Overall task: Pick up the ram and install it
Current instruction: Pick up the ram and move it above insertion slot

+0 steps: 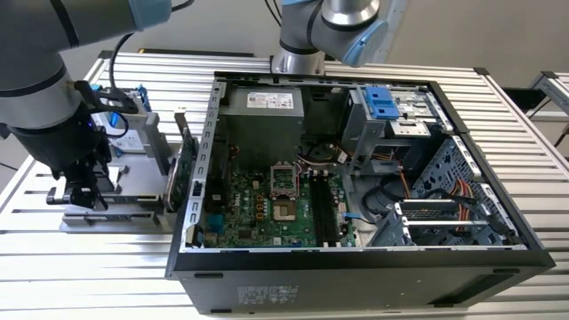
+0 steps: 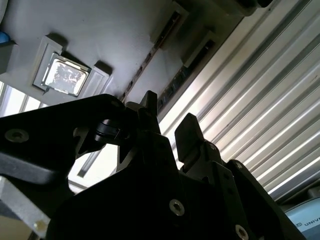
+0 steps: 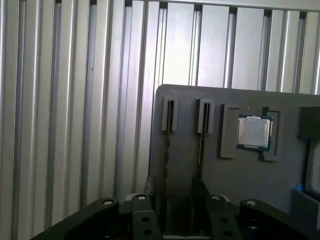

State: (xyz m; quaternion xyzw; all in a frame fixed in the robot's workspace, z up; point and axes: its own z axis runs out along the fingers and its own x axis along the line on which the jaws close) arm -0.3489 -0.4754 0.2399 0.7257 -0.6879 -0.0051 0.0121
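1. Arm (image 1: 44, 100) stands at the exterior view's left, reaching down. The gripper (image 1: 82, 193) hangs low over the grey holder plate (image 1: 133, 175), just beside the open computer case (image 1: 356, 280).
2. Gripper state: its fingers (image 2: 190, 130) are parted. Ribbed bench (image 2: 260, 115) shows bright through the gap in the second wrist view, and nothing is clamped between them.
3. Ram: in the first wrist view two narrow slots run along the holder plate (image 3: 240, 180). A thin dark strip (image 3: 166, 150) lies in the slot that passes between the fingertips of the gripper (image 3: 173, 186). That is probably the ram seen on edge, but the angle is too poor to be sure. The same strip shows in the second wrist view (image 2: 150, 55), ahead of the gripper (image 2: 169, 117).
4. A processor chip (image 3: 254, 131) sits in its own recess on the plate, beyond the second slot and well apart from the fingers.
5. Edges: the rounded plate corner lies near the slotted end, with open bench (image 3: 75, 125) past it.
6. A green expansion card (image 1: 184, 170) stands upright between the plate and the case wall, so the room on that side is tight.
7. The case lies open-side up. On the motherboard (image 1: 266, 207) the long memory slots (image 1: 324, 213) have open room above them.
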